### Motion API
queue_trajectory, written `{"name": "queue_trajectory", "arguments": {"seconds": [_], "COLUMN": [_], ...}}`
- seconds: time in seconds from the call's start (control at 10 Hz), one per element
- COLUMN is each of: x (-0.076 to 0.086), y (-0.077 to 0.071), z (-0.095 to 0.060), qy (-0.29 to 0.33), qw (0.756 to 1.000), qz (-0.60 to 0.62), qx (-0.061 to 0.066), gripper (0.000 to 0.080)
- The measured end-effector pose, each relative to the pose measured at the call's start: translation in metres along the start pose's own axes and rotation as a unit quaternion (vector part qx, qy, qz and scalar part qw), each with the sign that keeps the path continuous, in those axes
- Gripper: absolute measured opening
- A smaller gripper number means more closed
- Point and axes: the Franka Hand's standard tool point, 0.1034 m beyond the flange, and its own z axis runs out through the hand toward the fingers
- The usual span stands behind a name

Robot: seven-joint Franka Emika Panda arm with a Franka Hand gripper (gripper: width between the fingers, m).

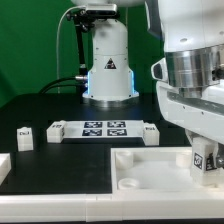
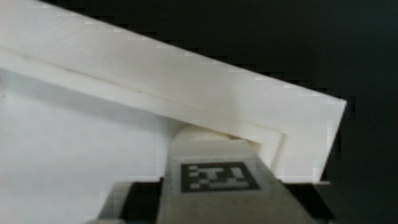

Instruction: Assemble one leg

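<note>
My gripper (image 1: pixel 205 163) is shut on a leg (image 1: pixel 204 156), a small white peg with a black-and-white tag. It holds the leg upright over the corner of the large white square panel (image 1: pixel 150 172) at the exterior view's right. In the wrist view the leg (image 2: pixel 217 172) stands between my dark fingers (image 2: pixel 143 203), its far end at the panel's corner (image 2: pixel 267 128) by the raised rim. I cannot tell whether the leg touches the panel. Three more legs lie on the table, one at the exterior view's far left (image 1: pixel 24 135), one at the left end of the marker board (image 1: pixel 150 131) and one at its right end.
The marker board (image 1: pixel 92 128) lies in front of the robot base (image 1: pixel 108 70). Another white part (image 1: pixel 4 166) shows at the left edge. A socket (image 1: pixel 124 157) sits in the panel's near-left corner. The table is black.
</note>
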Motion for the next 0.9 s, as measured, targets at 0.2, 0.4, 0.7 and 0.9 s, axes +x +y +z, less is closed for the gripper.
{"name": "queue_trajectory", "arguments": {"seconds": [0.2,0.4,0.7,0.9], "x": [-0.0002,-0.0008,-0.0006,0.0024], "y": [0.0000,-0.0003,-0.0027,-0.0032], "z": [0.0000,-0.0002,-0.0020,-0.0018], "qy": [0.000,0.002,0.005,0.006], "qw": [1.000,0.996,0.959,0.915], "qz": [-0.030,-0.086,-0.285,-0.403], "qx": [0.000,-0.001,-0.001,-0.003], "gripper": [0.0292,0.0614,0.0646,0.0646]}}
